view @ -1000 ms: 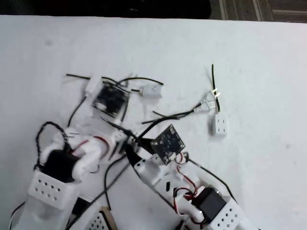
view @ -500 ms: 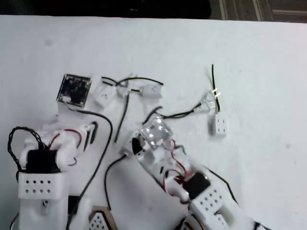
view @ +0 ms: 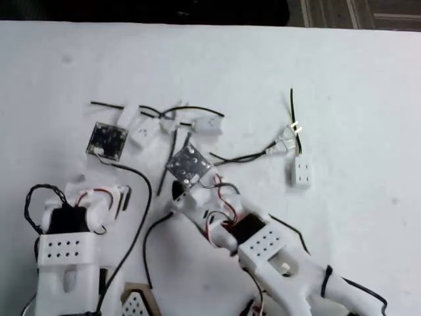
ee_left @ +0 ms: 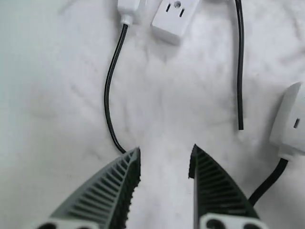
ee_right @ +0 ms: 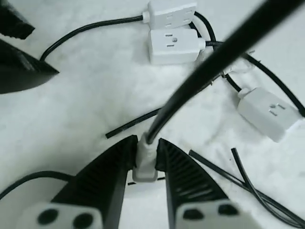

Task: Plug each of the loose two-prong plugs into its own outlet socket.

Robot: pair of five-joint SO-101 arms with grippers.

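Right arm advanced toward outlets, right jaws grasping plug in wrist view, left jaws released

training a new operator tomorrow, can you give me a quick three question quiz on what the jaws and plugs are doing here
1. True or false: the left jaws are shut on a plug.
2. What do the right jaws hold?
A. a white plug on a black cord
B. an outlet socket
C. nothing
3. How many white outlet sockets lie on the table in the right wrist view?

Key
1. False: the left jaws are open with nothing between them.
2. A
3. Three: two side by side, one apart.
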